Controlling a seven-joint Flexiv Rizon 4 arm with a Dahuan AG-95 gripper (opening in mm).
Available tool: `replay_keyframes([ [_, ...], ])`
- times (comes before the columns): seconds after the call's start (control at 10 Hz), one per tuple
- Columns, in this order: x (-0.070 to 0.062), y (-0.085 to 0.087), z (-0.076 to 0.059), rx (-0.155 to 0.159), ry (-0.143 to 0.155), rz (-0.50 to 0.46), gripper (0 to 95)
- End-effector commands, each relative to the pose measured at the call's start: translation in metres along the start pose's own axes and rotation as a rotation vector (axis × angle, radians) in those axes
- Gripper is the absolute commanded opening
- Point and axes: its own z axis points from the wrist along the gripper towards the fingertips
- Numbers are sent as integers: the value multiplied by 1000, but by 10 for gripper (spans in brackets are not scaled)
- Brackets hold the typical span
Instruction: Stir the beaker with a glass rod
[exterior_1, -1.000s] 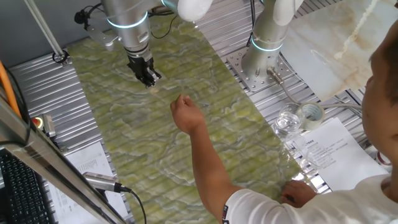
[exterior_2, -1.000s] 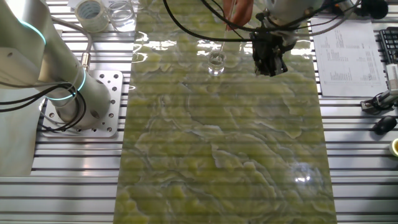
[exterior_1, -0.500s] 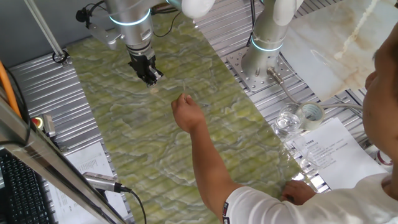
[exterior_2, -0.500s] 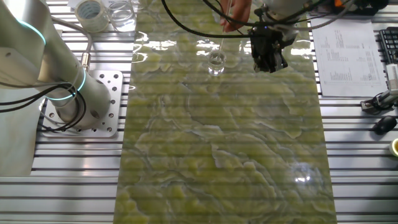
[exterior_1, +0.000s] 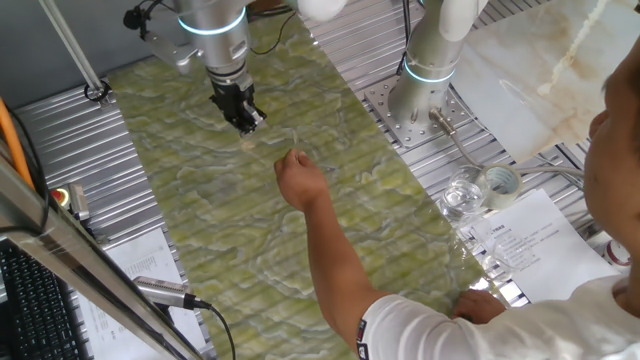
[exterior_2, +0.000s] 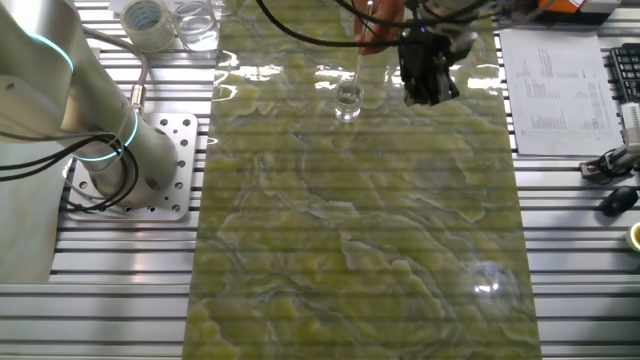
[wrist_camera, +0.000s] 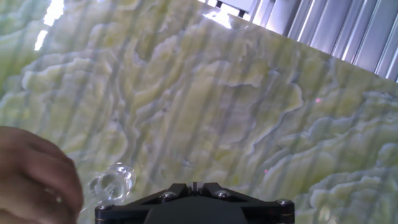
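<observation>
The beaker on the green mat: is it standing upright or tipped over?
Upright. The beaker stands on its base on the green mat, and the hand view shows its round open mouth facing up. Whether it holds liquid cannot be told.

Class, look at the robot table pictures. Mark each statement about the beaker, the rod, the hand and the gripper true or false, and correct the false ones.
1. The beaker stands on the green mat. True.
2. The gripper holds the rod. False: a person's hand holds it; the gripper is off to the side.
3. The rod's lower end is in the beaker. True.
4. The tape roll lies on the green mat. False: it sits off the mat, by the larger glass vessel.
5. The beaker lies tipped on its side. False: it stands upright.
</observation>
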Motion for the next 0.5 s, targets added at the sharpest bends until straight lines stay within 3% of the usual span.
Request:
replay_keyframes([
  [0.1, 6, 12, -12, -1, 2, -4, 0],
  [0.3, 13, 23, -24, -1, 0, -16, 0],
  [0.5, 19, 24, -31, -13, -9, -49, 0],
])
